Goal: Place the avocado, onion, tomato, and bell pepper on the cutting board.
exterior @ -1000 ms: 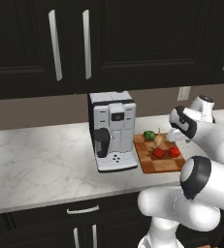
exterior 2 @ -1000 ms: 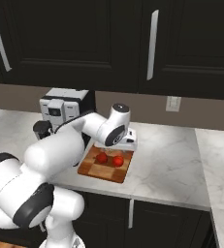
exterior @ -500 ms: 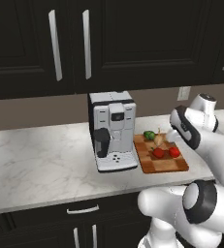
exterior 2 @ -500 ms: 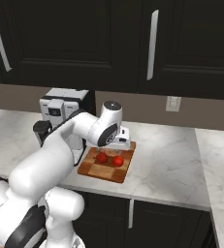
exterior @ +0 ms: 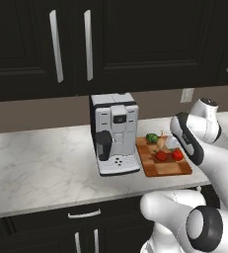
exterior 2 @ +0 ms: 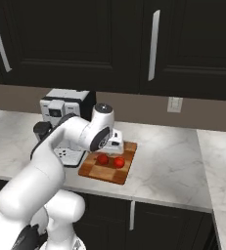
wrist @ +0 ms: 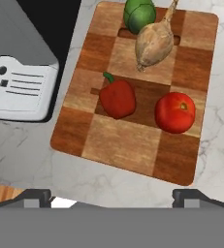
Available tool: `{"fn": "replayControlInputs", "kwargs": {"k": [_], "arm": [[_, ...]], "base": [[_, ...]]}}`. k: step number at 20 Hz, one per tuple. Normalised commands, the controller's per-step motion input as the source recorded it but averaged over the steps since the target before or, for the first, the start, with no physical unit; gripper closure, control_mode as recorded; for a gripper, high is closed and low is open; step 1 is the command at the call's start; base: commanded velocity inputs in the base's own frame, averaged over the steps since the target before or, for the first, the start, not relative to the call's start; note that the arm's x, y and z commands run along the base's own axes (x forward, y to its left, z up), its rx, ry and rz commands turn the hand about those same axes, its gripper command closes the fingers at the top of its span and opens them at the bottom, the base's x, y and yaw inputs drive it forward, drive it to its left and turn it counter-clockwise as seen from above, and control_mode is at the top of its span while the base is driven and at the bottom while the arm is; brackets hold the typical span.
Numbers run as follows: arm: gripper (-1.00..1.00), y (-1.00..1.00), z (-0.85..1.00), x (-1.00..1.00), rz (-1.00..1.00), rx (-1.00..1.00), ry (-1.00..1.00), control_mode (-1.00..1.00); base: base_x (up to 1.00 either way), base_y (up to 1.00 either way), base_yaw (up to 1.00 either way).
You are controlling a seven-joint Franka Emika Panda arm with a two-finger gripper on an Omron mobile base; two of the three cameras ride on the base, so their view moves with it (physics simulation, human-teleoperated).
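All four on cutting board [wrist: 128, 145]: avocado [wrist: 138, 13], onion [wrist: 154, 42], bell pepper [wrist: 117, 98], tomato [wrist: 175, 112]. Hand [wrist: 112, 194] spread, empty, above. Task looks done; next: retreat only.

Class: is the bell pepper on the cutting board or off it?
On it: the bell pepper lies wholly on the cutting board, beside the tomato.

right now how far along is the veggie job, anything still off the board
It looks done. In the hand view the avocado, onion, bell pepper and tomato all lie on the cutting board. Nothing is in hand: the gripper is above the board with its jaws open and empty. No vegetable is left on the marble counter beside the coffee machine.
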Motion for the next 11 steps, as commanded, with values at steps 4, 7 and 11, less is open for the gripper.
{"fn": "replayControlInputs", "kwargs": {"k": [4, 7, 11], "arm": [[-1.0, 0.16, 0.0, -0.12, 0.0, 0.0, -0.02, -1.0], [-1.0, 0.11, 0.0, 0.0, 0.0, 0.0, 0.0, -1.0], [-1.0, 0.03, 0.0, 0.0, 0.0, 0.0, 0.0, -1.0]], "base": [[0.0, 0.0, 0.0], [0.0, 0.0, 0.0], [0.0, 0.0, 0.0]]}}
